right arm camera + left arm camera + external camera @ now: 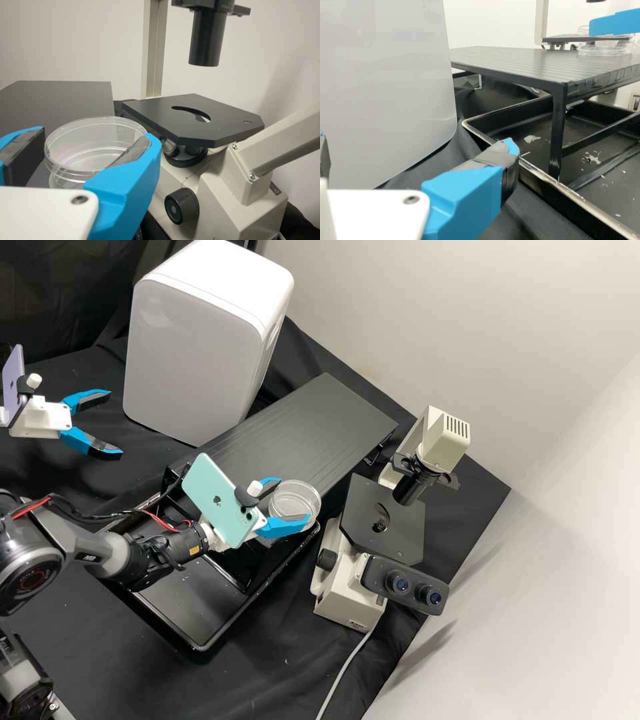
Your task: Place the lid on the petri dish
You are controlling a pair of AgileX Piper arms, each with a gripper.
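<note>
The black-draped tabletop (280,667) carries everything you see here. At far left stands a tall white box with rounded corners (200,340), the largest item. Just to its right, a black ribbed platform (313,427) runs from far right toward near left on thin legs, raised above a shallow black tray (193,600) whose floor is flecked with pale scraps. To the right of the tray sits a cream and black microscope (347,587), its flat dark stage (383,517) facing up and its two eyepieces pointing near right.

Your right arm (113,553) comes in from the near left edge, low over the tray, with a mint-green phone (217,497) fixed to its wrist. Your right end effector (293,499) sits at the platform's near right corner, just beside the microscope stage. Its two blue fingers are drawn in on opposite sides of the clear, round petri dish (300,495), pads against the wall. You cannot tell whether this piece is the lid or the base, nor whether it rests on the platform.

Your left end effector (112,423) hangs at far left, to the left of the white box and well apart from the dish, fingers spread wide and holding nothing.
</note>
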